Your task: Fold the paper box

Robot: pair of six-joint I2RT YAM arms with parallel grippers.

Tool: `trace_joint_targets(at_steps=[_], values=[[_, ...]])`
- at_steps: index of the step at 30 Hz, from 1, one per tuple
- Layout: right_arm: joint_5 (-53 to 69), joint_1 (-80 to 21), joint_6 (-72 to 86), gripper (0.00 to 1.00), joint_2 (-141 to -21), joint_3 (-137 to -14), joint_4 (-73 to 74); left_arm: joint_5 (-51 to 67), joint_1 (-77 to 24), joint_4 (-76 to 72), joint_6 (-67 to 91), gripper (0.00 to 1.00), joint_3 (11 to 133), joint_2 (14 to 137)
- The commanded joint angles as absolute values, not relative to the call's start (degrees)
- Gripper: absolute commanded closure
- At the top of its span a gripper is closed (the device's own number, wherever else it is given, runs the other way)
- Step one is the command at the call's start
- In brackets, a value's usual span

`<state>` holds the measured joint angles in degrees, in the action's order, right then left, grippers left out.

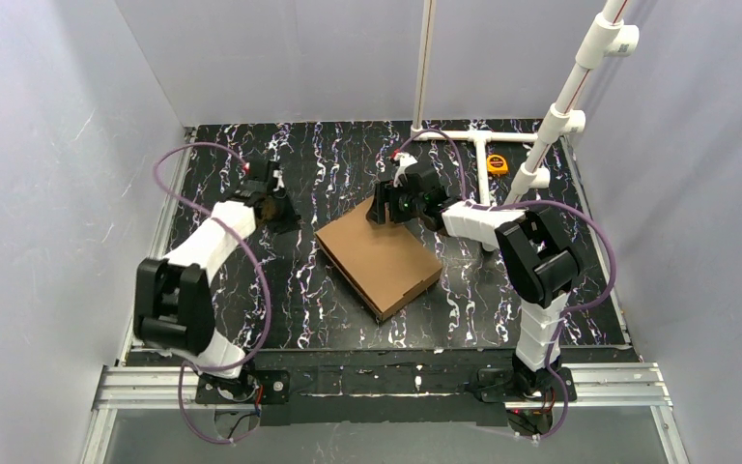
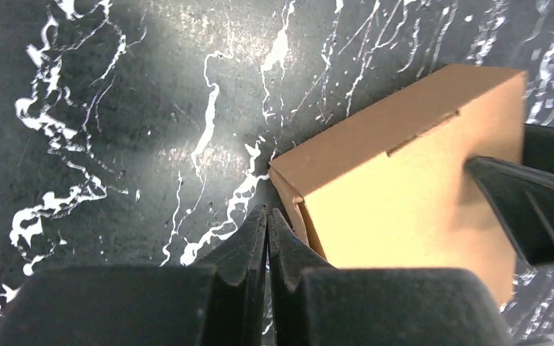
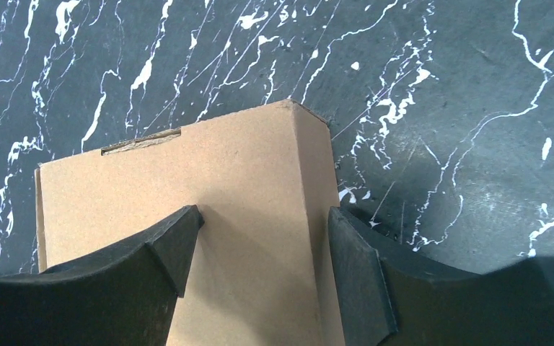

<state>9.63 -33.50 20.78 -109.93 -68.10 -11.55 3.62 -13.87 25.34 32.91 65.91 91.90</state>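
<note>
The paper box [image 1: 379,255] is a closed, flat brown cardboard mailer lying slantwise in the middle of the black marbled table. My right gripper [image 1: 386,208] is open at the box's far corner. In the right wrist view it [image 3: 263,223] straddles the box's [image 3: 245,187] edge, with one finger on the lid and the other beside the side wall. My left gripper [image 1: 280,213] is shut and empty, left of the box and apart from it. In the left wrist view its shut tips [image 2: 268,216] lie near a corner of the box [image 2: 404,194].
A white pipe frame [image 1: 483,145] stands at the back right, with a slanted pipe [image 1: 565,106] rising from it. A yellow tape measure [image 1: 497,164] lies beside it. Grey walls enclose the table on the left, back and right.
</note>
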Motion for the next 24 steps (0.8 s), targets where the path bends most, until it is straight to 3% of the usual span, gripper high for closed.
trace_joint_targets(at_steps=[1,9,18,22,24], values=[[10.60,-33.69,19.47,0.26,-111.07,-69.34,-8.26,8.79,-12.83,21.41,36.04,0.99,57.52,84.20],[11.41,-33.70,19.16,0.26,-110.92,-69.35,-8.09,16.67,-16.17,10.48,45.52,1.00,45.48,81.49],[12.20,-34.19,18.08,0.26,-110.19,-69.17,-7.66,21.80,-20.70,3.91,49.93,1.00,55.89,96.69],[11.48,-34.19,14.67,0.23,-107.98,-69.92,-6.58,15.53,-20.63,9.61,46.41,1.00,52.81,89.31],[10.89,-34.19,12.32,0.21,-106.69,-70.64,-5.56,11.99,-20.14,12.49,44.21,0.93,49.52,83.14]])
